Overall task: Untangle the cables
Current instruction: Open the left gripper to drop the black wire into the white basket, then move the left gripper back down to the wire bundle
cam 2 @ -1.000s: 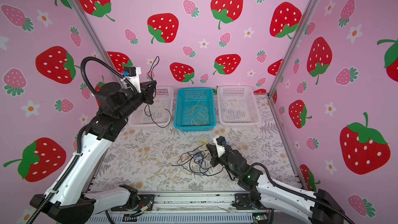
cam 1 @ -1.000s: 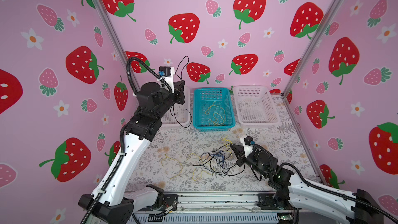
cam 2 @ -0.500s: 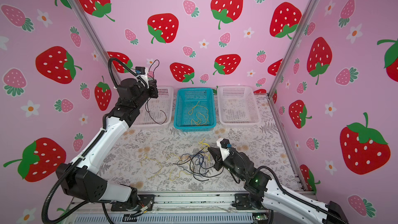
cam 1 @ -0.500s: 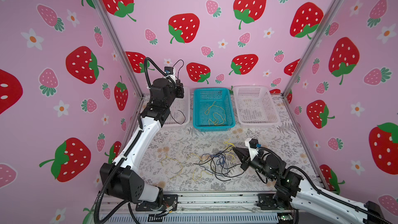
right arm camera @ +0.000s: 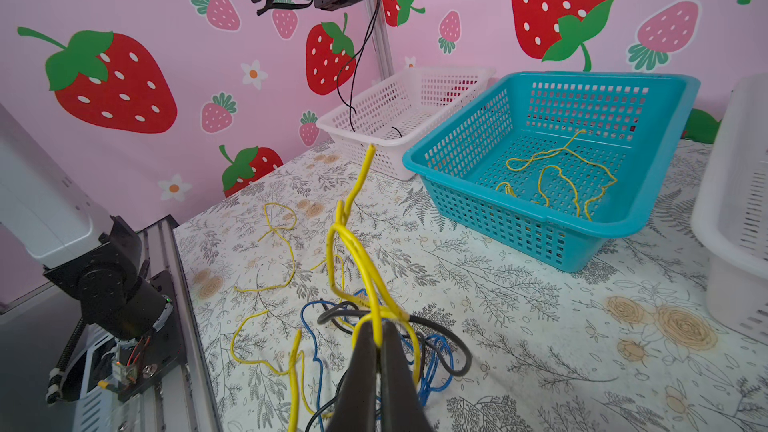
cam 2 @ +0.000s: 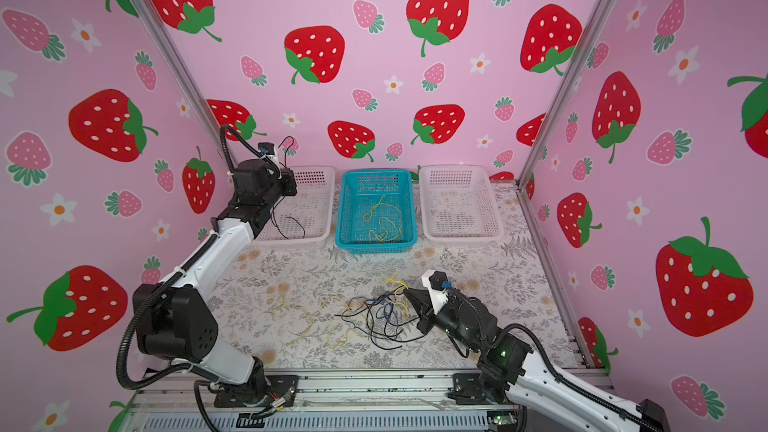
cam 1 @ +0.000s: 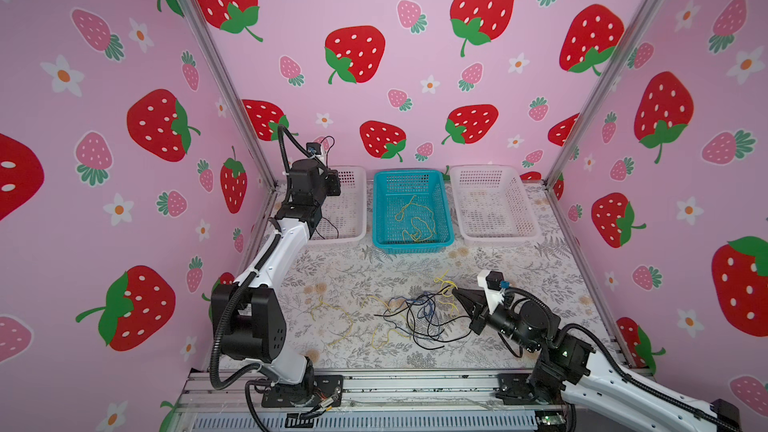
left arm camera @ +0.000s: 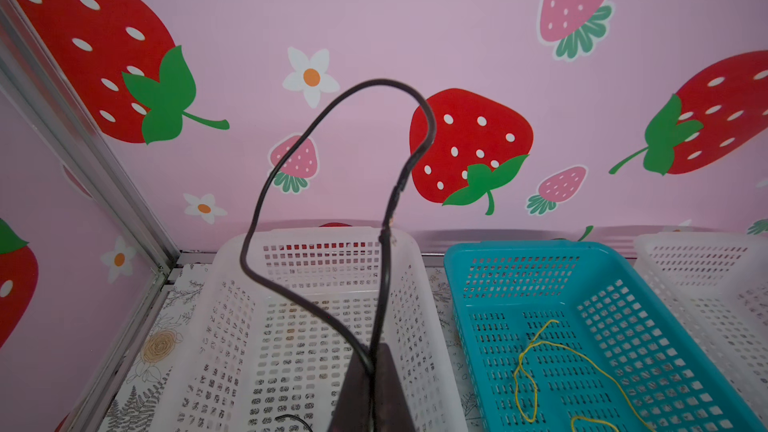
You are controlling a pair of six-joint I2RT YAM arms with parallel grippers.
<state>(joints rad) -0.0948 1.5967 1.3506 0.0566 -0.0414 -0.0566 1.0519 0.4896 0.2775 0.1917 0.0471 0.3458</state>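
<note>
A tangle of black, blue and yellow cables [cam 1: 419, 317] [cam 2: 382, 317] lies on the floral table near the front. My right gripper [cam 1: 455, 290] [cam 2: 407, 290] [right arm camera: 376, 326] is at the tangle's right edge, shut on a yellow cable [right arm camera: 365, 164] that sticks up past its tips. My left gripper [cam 1: 334, 187] [cam 2: 293, 187] [left arm camera: 376, 351] hangs over the left white basket [cam 1: 357, 238] and is shut on a black cable [left arm camera: 374, 81]. That cable loops above the fingers, and its tail [cam 1: 328, 226] hangs into the basket.
A blue basket [cam 1: 411, 243] [cam 2: 374, 245] at the back middle holds yellow cables [cam 1: 415, 222]. Another white basket [cam 1: 498, 238] stands to its right. Loose yellow cables [cam 1: 332, 317] lie left of the tangle. Pink walls close in three sides.
My left arm has come down from a raised pose and folded back, bringing the black cable low over the left white basket. The right gripper has barely moved at the tangle.
</note>
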